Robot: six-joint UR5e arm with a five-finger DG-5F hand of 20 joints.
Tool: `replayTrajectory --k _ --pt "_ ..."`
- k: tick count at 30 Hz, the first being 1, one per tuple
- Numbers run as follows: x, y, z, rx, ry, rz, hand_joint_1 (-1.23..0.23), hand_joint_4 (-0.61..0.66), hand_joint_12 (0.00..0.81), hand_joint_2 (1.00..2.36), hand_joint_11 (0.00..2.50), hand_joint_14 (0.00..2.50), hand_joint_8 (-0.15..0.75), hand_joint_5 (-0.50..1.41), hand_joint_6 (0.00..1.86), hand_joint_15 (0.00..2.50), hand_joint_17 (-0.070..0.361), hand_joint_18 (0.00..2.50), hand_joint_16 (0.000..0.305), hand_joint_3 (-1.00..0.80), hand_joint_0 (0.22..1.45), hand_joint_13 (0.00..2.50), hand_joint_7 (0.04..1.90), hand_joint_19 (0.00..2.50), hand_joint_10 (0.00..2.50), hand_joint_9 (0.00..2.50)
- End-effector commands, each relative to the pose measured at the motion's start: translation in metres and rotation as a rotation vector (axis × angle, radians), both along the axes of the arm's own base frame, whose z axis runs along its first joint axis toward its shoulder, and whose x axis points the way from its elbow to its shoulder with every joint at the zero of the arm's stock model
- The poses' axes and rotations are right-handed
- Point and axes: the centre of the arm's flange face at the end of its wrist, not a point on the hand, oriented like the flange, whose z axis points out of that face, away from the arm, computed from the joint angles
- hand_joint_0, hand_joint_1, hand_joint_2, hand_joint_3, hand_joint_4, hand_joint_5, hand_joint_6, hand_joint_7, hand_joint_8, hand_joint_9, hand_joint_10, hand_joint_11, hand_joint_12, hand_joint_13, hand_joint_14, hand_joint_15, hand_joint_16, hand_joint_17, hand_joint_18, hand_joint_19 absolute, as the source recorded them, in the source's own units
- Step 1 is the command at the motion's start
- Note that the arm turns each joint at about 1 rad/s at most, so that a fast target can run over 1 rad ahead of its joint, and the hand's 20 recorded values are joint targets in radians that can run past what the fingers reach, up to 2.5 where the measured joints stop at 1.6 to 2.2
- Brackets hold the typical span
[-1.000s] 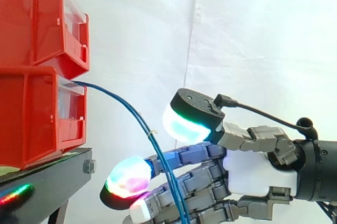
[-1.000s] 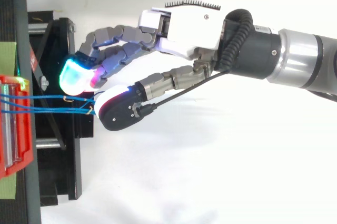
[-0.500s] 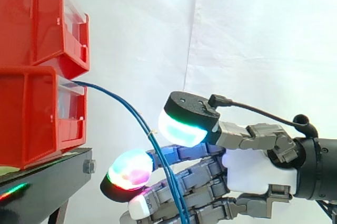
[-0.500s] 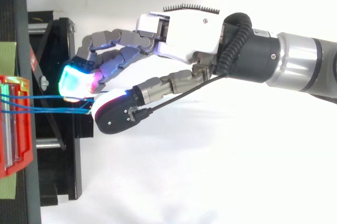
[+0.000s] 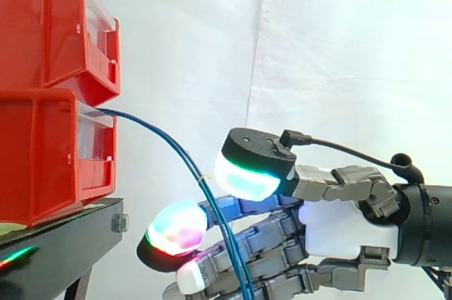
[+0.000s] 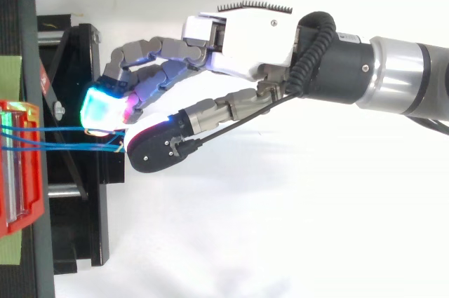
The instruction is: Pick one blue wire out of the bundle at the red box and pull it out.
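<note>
Behind, white curtain (image 5: pixel 339 46) — red bins (image 5: pixel 42 152), black stand (image 5: pixel 78 238).

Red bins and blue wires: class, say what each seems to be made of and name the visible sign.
The red bins look like moulded plastic, smooth and faintly glossy: even colour, rounded edges. The blue wires look like thin plastic-sheathed cable, since they sag in a smooth curve; the core is hidden.

Red bins (image 5: pixel 49 152), black stand (image 5: pixel 63 233) block left; blue wires (image 5: pixel 214 208) span gap.
</note>
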Motion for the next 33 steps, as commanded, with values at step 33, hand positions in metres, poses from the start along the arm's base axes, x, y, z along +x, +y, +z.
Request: replayTrajectory --k 33 --pt "-0.005 0.010 0.019 -0.058 0.026 0.068 -0.65 0.35 0.416 1.01 0.27 0.01 0.351 -0.18 0.66 0.21 0.117 0.56 0.052 -0.32 0.62 0.50 0.99 0.37 0.01 0.58"
